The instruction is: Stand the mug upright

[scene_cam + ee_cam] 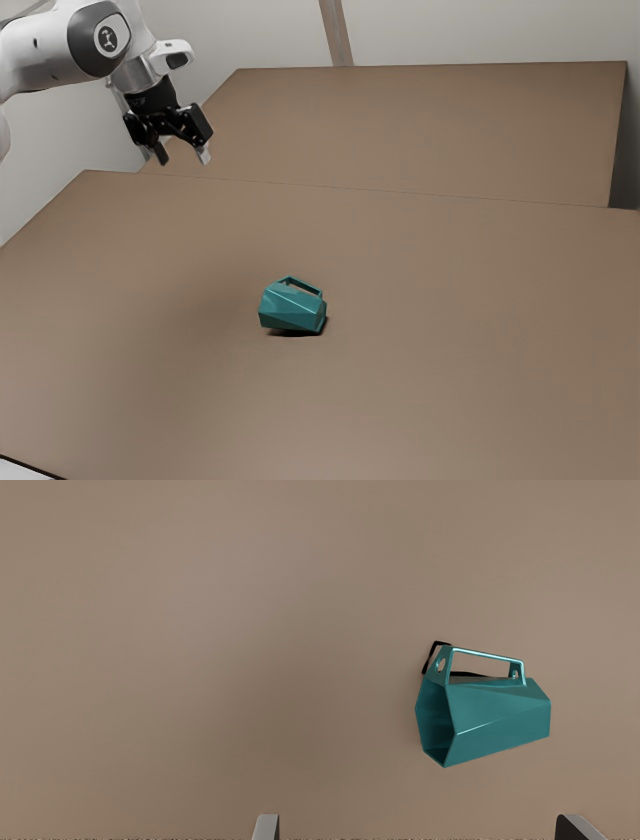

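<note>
Brown worktop (420,410) spreads nearest in the exterior view. The white-and-grey arm (35,50) ends in a black gripper (184,159), released, fingers wide apart. Well apart from it, the faceted teal mug (292,310) lies on its side on the worktop, angular handle (487,654) along one flank.

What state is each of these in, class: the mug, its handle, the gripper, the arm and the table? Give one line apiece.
Mug: lying on its side, mouth uncovered, not held.
Handle: attached to the mug, on its upper side, not gripped.
Gripper: open, nothing between its fingers, away from the mug.
Arm: raised above the table.
Table: bearing the mug.
</note>
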Action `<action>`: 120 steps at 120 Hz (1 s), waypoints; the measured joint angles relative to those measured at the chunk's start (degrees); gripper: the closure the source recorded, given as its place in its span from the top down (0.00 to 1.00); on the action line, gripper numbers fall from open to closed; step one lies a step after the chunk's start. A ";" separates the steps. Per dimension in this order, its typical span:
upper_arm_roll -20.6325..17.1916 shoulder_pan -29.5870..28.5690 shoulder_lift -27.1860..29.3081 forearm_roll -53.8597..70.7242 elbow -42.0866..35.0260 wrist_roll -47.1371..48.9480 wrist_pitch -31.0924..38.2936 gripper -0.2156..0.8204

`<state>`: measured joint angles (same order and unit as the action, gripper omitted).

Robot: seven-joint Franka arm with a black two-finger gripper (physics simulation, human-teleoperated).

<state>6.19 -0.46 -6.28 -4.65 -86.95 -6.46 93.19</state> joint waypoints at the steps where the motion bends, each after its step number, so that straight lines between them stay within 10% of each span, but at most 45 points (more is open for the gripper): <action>1: -0.01 0.00 0.00 0.00 0.00 0.01 -0.03 0.79; 61: 0.16 0.04 0.01 -4.14 -3.67 -0.13 -0.82 0.79; 120: 0.97 -2.03 -0.76 -28.99 -26.99 -9.18 11.08 0.79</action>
<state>7.17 -2.49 -7.04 -33.64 -113.93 -15.64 104.27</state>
